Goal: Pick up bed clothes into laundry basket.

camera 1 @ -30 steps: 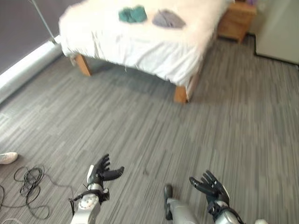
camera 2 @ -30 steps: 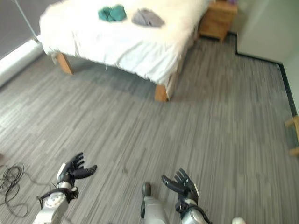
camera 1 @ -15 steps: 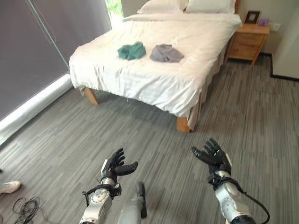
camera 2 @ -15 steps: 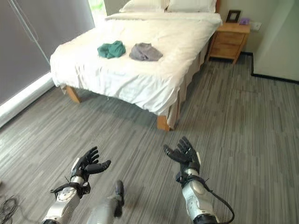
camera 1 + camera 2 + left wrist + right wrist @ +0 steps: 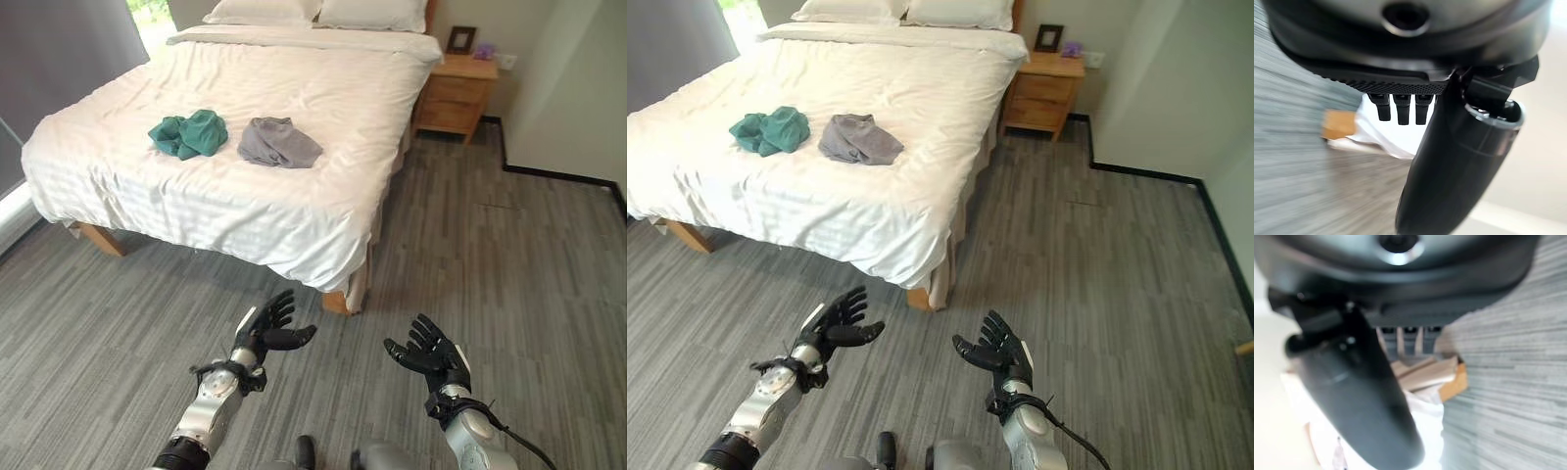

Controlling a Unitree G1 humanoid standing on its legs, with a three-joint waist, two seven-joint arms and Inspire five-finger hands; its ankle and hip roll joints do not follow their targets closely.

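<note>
Grey wood-grain flooring (image 5: 509,284) runs across the lower half of the frame, and above it a wide bed (image 5: 323,108) with a white sheet takes the upper left, its covers hanging down over the near edge. Up on that sheet, in the upper left of the frame, sit the two bed clothes: a crumpled green garment (image 5: 188,133) and, just beside it toward the centre, a bunched grey garment (image 5: 277,143); the two are close but look apart, neither one touched by a hand. Two white pillows (image 5: 318,12) lie at the head of the bed along the top edge. At upper right of the bed stands a wooden nightstand (image 5: 456,95) against the wall, a small dark picture frame (image 5: 462,39) upright on it and a little purple object (image 5: 484,51) beside that. A wooden bed leg (image 5: 338,302) peeks out under the near corner of the sheet, right in the middle of the frame. Down low, the left hand (image 5: 266,328) is raised over the floor at lower centre-left, fingers spread and straight, thumb out to the side, holding nothing. The right hand (image 5: 428,356) mirrors it at lower centre-right, palm turned inward, fingers fanned out and empty too. Both hands hang well short of the bed, with bare floor between them and the hanging sheet.
</note>
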